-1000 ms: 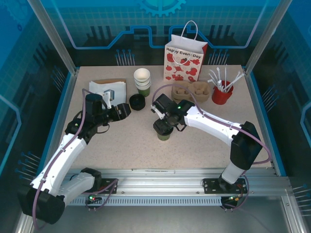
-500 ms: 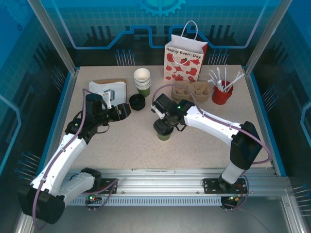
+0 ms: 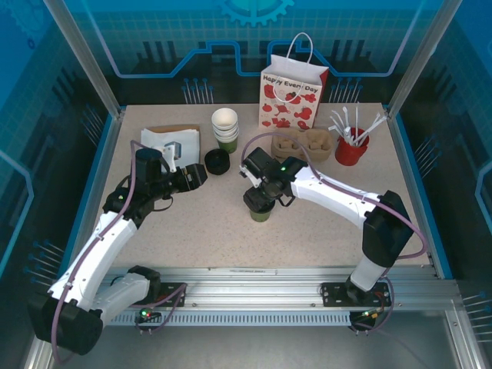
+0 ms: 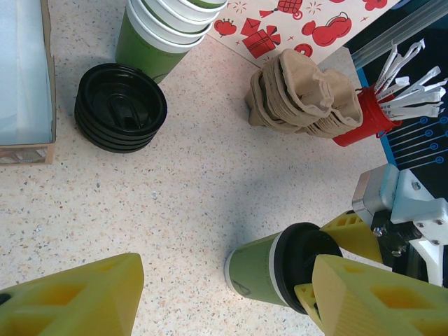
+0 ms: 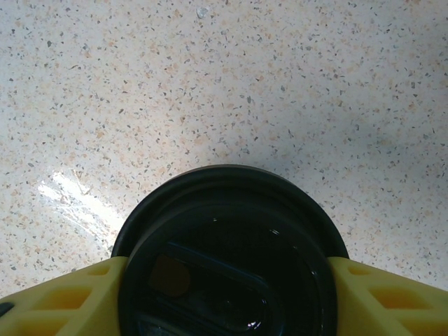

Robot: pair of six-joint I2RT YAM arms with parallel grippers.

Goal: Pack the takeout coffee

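Looking down from the top view, you find the takeout coffee (image 3: pixel 260 209) mid-frame, with the lid stack (image 3: pixel 217 161) and cup stack (image 3: pixel 225 127) to its upper left. Left wrist view: left gripper (image 4: pixel 224 301), jaws wide apart, empty. Right wrist view: right gripper (image 5: pixel 224 294), jaws clamped on the takeout coffee.

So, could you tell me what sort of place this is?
Most likely a robotics lab cell dressed as a takeaway coffee counter: a metal frame with blue panels encloses the speckled table, which carries stacked green cups, black lids and cardboard cup carriers.
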